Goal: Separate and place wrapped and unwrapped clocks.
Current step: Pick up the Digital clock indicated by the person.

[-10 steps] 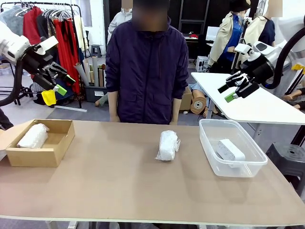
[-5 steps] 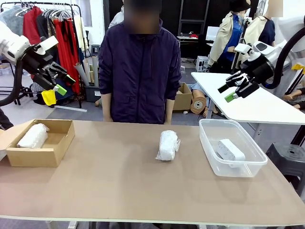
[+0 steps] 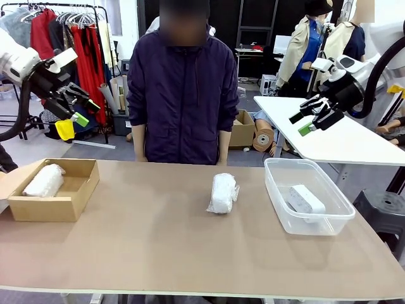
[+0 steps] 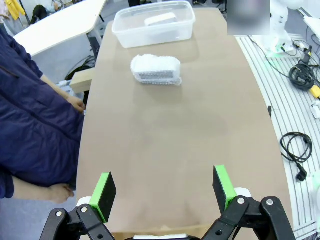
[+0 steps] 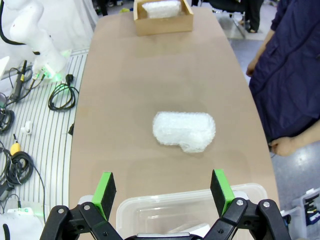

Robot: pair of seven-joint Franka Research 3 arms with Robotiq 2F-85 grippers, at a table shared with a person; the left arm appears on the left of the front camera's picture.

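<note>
Loose clock: the oblong lump in crinkly whitish plastic wrap (image 3: 223, 192) is lying bare on the table, near the left side of the clear plastic tub (image 3: 316, 225) but not touching it.
Long axis: running from your side toward the person, slightly tilted.
Already placed: the smooth white rounded block (image 3: 306, 199) is lying inside the tub. A second wrapped lump (image 3: 44, 180) is sitting in the brown cardboard box (image 3: 76, 204), well left of the tub.
Right gripper (image 3: 300, 123): hanging high over the tub, jaws spread wide, gripping nothing. You are nearer with this one.
Left gripper (image 3: 87, 111): hovering far left of the tub, above the box, jaws wide, empty.
Coming move, likely: reaching down and left from the tub, closing across the lump's narrow width.
</note>
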